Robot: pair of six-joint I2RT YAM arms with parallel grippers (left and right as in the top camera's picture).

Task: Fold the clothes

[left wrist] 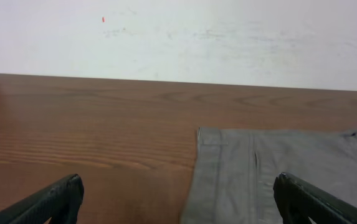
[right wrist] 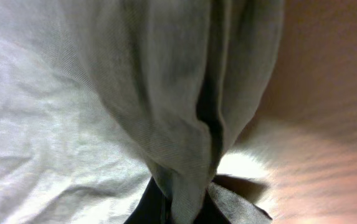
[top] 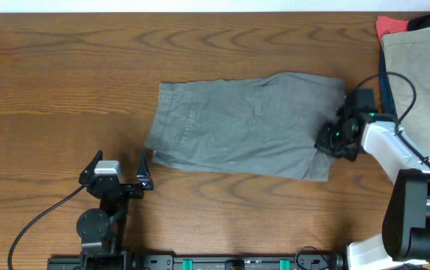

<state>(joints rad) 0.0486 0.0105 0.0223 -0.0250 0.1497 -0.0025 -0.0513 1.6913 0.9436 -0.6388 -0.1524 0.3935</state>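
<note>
The table carries the shorts, already folded in half. A pile of other garments lies beyond the right gripper, not folded. The right gripper is clamped on the shorts' right edge, cloth bunched between its jaws. The left gripper stands wide open and holds nothing, with the shorts' corner just ahead to its right. Judgement: the first fold is already made.

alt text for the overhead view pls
The grey shorts lie folded in half in the middle of a wooden table, with the right gripper on their right edge. The left gripper is open over bare wood off their lower left corner; a pile of beige, navy and red garments sits at the top right.
</note>
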